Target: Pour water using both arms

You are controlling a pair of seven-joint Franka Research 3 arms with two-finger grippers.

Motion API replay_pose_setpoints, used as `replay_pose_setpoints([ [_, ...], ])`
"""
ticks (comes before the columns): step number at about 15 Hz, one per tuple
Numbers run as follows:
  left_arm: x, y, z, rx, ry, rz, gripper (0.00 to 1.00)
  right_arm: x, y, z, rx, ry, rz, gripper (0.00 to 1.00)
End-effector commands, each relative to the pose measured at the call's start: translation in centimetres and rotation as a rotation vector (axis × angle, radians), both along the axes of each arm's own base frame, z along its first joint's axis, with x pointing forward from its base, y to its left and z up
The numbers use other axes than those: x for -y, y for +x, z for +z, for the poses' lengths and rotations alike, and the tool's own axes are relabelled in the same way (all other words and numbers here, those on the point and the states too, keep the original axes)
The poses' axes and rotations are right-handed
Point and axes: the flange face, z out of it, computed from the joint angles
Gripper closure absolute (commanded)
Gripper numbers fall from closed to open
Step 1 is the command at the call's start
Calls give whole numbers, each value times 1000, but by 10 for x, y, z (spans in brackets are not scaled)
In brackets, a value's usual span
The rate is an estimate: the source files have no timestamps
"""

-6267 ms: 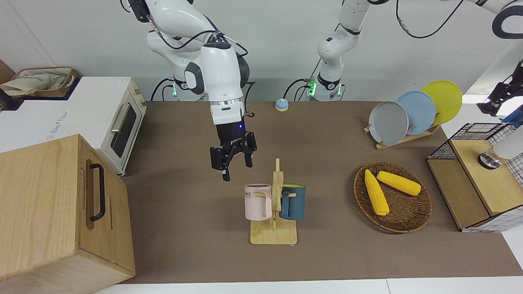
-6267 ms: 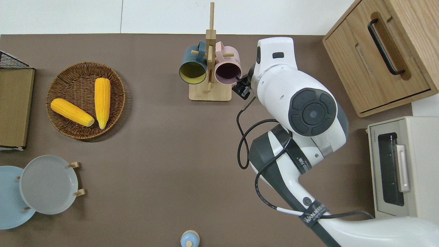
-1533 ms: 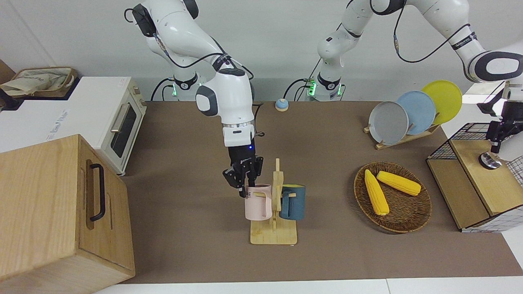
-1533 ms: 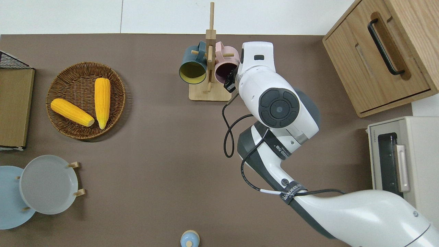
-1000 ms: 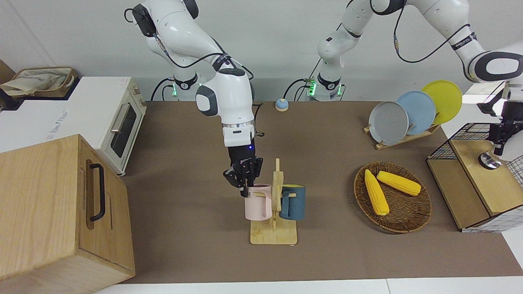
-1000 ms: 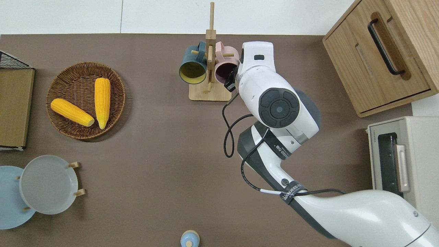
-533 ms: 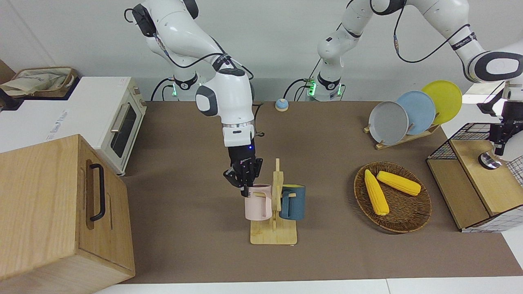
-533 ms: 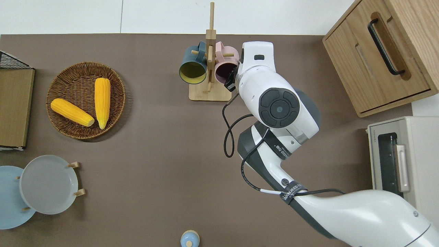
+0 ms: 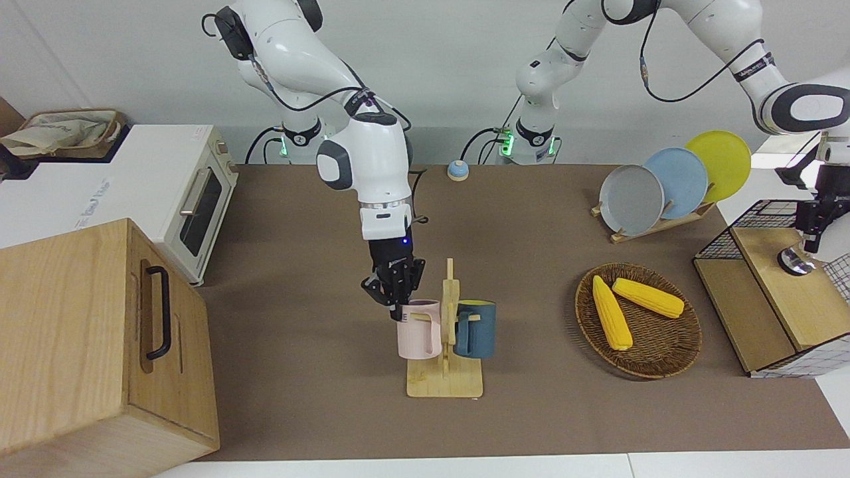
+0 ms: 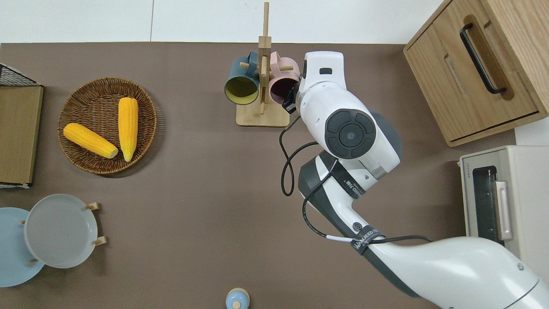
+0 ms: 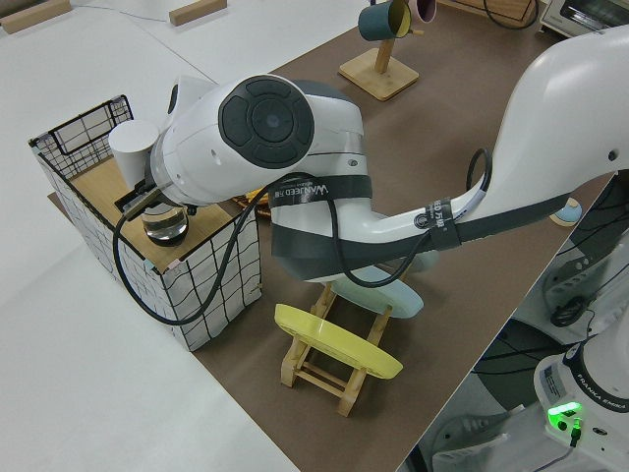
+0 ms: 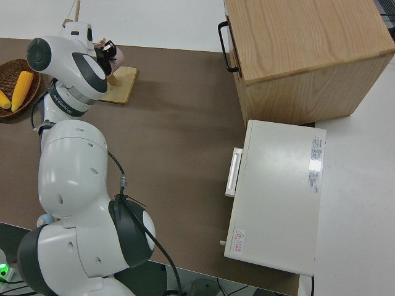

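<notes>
A pink mug (image 9: 418,332) and a dark blue mug (image 9: 477,332) hang on a wooden mug rack (image 9: 443,384) in the middle of the table. My right gripper (image 9: 397,307) is closing on the pink mug's (image 10: 281,86) rim, on the side toward the right arm's end (image 10: 291,98). My left gripper (image 9: 811,239) hangs over the wooden shelf of a wire crate (image 9: 773,212) at the left arm's end, just above a small glass piece (image 11: 165,224) that stands beside a white cup (image 11: 133,147). Water is out of view.
A wicker basket (image 9: 637,368) with two corn cobs lies between the rack and the crate. Plates stand in a rack (image 9: 631,199) nearer the robots. A wooden cabinet (image 9: 99,345) and a toaster oven (image 9: 199,199) fill the right arm's end. A small blue bell (image 9: 457,170) sits near the arm bases.
Over six seconds the right gripper came down from open above the table and began to close on the pink mug's rim. In the last half second mug and rack shifted slightly. The left arm moved down and sideways, and its gripper closed partway.
</notes>
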Motion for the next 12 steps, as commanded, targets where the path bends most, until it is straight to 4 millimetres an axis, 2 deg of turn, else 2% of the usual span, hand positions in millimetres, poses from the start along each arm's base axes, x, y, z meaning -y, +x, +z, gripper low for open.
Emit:
replay_pose_setpoints([
  [1, 4, -1, -1, 12, -13, 12, 1000, -2, 7, 0, 19, 11, -6, 825],
  [4, 4, -1, -1, 12, -14, 13, 1000, -2, 10, 4, 23, 18, -12, 829],
  [5, 4, -1, -1, 12, -15, 14, 1000, -8, 8, 4, 23, 16, -5, 829],
  [7, 5, 0, -1, 11, -16, 15, 1000, -2, 11, 1, 22, 10, -21, 829],
  [12, 5, 0, 1, 13, -24, 26, 1000, -2, 11, 2, 24, 14, -21, 840],
])
